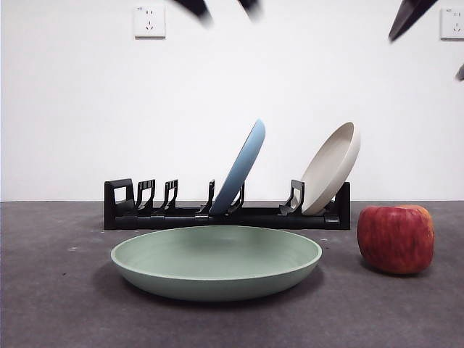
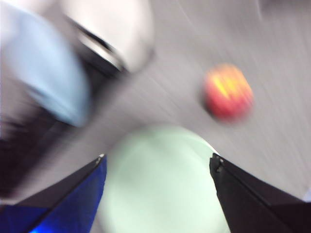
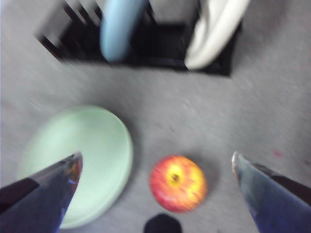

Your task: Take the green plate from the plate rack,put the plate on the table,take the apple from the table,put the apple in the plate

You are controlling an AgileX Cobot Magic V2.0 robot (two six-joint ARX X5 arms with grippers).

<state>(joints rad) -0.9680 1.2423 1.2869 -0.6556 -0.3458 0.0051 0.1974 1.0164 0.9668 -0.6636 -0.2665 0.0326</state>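
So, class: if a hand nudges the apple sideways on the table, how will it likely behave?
The apple looks rounded but blocky, sitting squarely on the table, so it would probably rock or slide before rolling far. Its skin looks smooth, so the open right hand above it may slip without a centred grip.

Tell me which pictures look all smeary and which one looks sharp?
Front view: sharp on the green plate, apple and plate rack, only the dark arm tips at the top are smeared. Left wrist view: heavily streaked, everything soft. Right wrist view: milder blur, and the apple's yellow streaks are readable.
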